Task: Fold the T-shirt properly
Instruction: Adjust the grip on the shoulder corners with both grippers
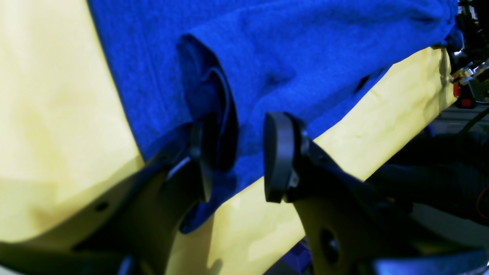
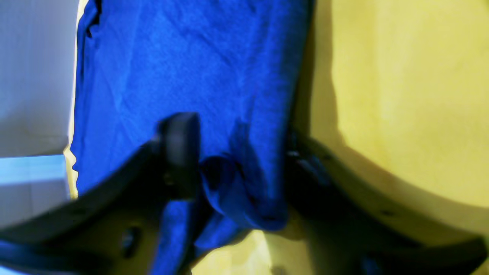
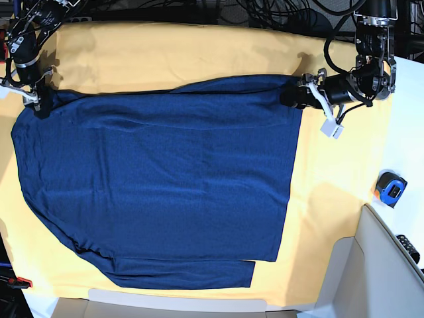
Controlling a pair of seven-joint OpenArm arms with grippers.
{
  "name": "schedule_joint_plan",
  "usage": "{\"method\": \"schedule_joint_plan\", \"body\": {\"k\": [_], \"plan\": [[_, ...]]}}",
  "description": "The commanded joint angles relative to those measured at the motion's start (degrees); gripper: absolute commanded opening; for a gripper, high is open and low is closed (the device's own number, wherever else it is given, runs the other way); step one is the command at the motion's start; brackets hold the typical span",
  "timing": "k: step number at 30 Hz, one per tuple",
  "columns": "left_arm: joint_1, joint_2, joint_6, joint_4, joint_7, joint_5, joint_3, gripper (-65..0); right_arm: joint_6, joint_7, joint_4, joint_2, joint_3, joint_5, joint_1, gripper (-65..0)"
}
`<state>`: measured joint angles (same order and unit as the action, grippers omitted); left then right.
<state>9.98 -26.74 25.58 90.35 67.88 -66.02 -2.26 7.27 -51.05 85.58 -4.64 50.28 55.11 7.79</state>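
The dark blue T-shirt [image 3: 159,179] lies spread flat on the yellow cloth [image 3: 165,59], with a sleeve folded in along its far edge. My left gripper [image 3: 291,98] is at the shirt's far right corner. In the left wrist view, the left gripper [image 1: 237,160] has its jaws apart astride the hem, and a fold of the T-shirt [image 1: 305,57] lies against one finger [image 1: 198,160]. My right gripper [image 3: 34,106] is at the far left corner. In the blurred right wrist view, the right gripper [image 2: 238,160] has its jaws apart around a bunch of the T-shirt [image 2: 183,65].
A blue tape measure [image 3: 391,189] lies on the white surface at the right, and a dark remote [image 3: 407,246] sits below it. A pale box [image 3: 384,271] stands at the near right corner. Cables and arm mounts crowd the far edge.
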Motion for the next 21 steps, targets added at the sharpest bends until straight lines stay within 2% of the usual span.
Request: {"method": "schedule_joint_plan", "body": {"k": [1, 4, 13, 21], "plan": [[-0.62, -1.08, 0.39, 0.86, -0.58, -0.93, -0.68, -44.3, -0.01, -0.43, 0.53, -0.5, 0.05, -0.04, -0.01, -49.7], [-0.62, -1.17, 0.39, 0.86, -0.23, -0.93, -1.91, -44.3, 0.16, -0.43, 0.53, -0.76, 0.05, -0.04, 0.34, -62.7], [2.29, -1.08, 0.39, 0.25, -0.14, -0.93, -8.42, -44.3, 0.16, -0.43, 0.53, -0.85, -0.04, -0.04, 0.52, -61.9], [2.9, -1.17, 0.39, -5.64, -0.58, -0.93, -8.33, -44.2, 0.16, -0.43, 0.53, -0.76, -0.04, -0.04, 0.52, -61.9]]}}
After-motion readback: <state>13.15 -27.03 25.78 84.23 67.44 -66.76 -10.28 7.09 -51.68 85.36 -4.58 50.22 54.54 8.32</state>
